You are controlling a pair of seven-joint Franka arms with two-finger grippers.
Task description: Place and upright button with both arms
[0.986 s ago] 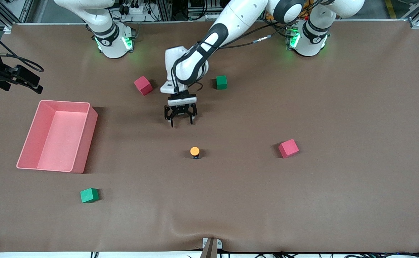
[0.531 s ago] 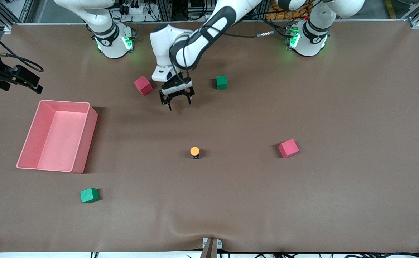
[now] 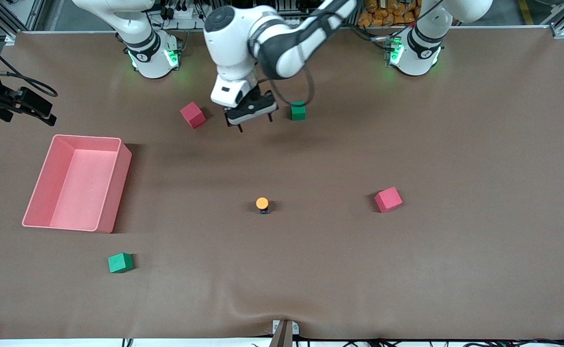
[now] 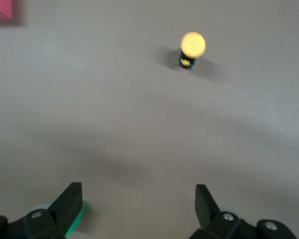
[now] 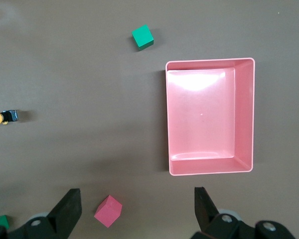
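Already upright, the button [image 3: 262,204] stands alone mid-table, orange cap up, nearer the front camera than the left gripper [image 3: 252,117].
That gripper hangs empty, fingers spread, over the mat between a red cube [image 3: 193,114] and a green cube [image 3: 298,111]; the right gripper [image 5: 137,211], likewise spread, waits above the pink bin [image 5: 244,114].

two red cubes [image 3: 193,114] [image 3: 388,199], two green cubes [image 3: 298,111] [image 3: 120,262], one button [image 3: 262,204], one bin [image 3: 111,208]

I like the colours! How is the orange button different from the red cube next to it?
The button has a round orange cap on a dark body; the red cube is boxy and one colour. The button is smaller than the cube. Both sit on the brown table, untouched.
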